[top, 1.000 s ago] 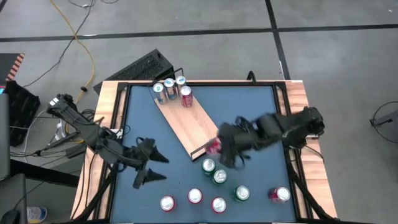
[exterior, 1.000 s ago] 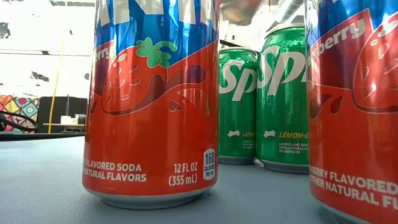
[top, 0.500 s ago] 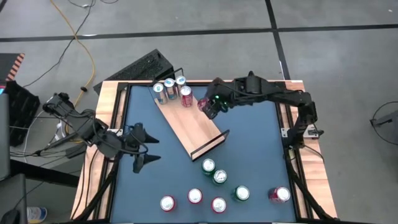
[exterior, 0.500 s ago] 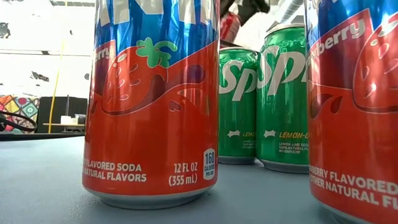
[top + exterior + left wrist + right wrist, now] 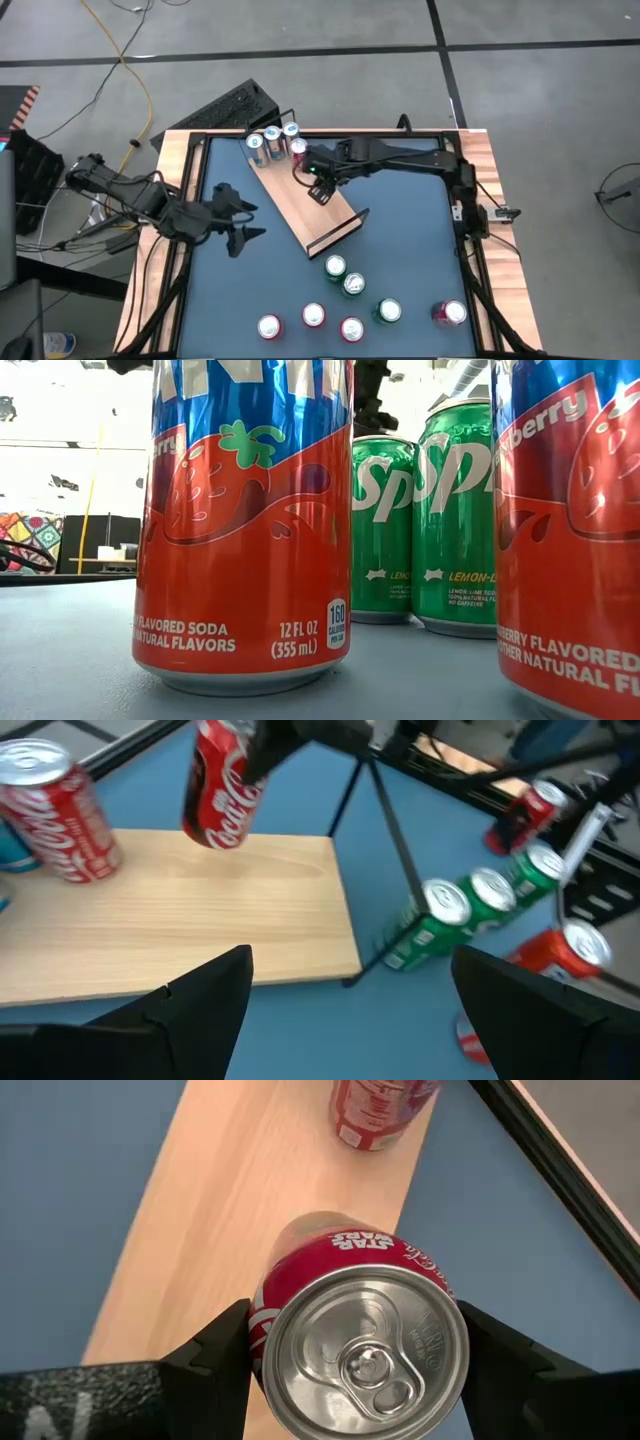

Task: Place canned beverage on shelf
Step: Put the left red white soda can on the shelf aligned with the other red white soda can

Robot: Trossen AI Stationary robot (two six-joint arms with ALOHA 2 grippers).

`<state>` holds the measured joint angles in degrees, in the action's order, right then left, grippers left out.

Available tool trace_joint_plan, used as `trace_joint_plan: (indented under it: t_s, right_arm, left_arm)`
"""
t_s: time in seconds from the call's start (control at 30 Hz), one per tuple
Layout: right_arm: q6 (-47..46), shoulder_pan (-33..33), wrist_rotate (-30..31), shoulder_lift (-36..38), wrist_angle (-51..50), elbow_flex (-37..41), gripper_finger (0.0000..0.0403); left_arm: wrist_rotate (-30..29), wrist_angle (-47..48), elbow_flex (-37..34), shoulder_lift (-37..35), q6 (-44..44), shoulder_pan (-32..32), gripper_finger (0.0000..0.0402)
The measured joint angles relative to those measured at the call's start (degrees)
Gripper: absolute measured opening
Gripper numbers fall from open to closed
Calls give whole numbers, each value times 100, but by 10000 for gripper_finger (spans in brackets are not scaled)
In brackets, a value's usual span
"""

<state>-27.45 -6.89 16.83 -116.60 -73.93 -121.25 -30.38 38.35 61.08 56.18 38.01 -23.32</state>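
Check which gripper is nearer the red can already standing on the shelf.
Right. The right gripper, holding a Coca-Cola can, hangs over the shelf beside the standing red can; the left gripper is off the board.

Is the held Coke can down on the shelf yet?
Apart. In the left wrist view, the Coke can in the right gripper hangs tilted, its base clear of the shelf board.

overhead, table-level close, two wrist views

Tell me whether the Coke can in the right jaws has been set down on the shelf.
Not yet. The right gripper grips the red Coke can, which hangs tilted above the shelf, its base off the wood.
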Motion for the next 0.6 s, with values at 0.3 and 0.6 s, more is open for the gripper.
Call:
trace_joint_plan:
  t_s: [0.3,0.6]
  right_arm:
    - [420,-195,-176,-196,9,-9,255]
    - [750,-228,-172,-284,69,-19,258]
  left_arm:
    - [58,-11,0,7,333,723,328]
    - [101,-17,0,143,550,1280,328]
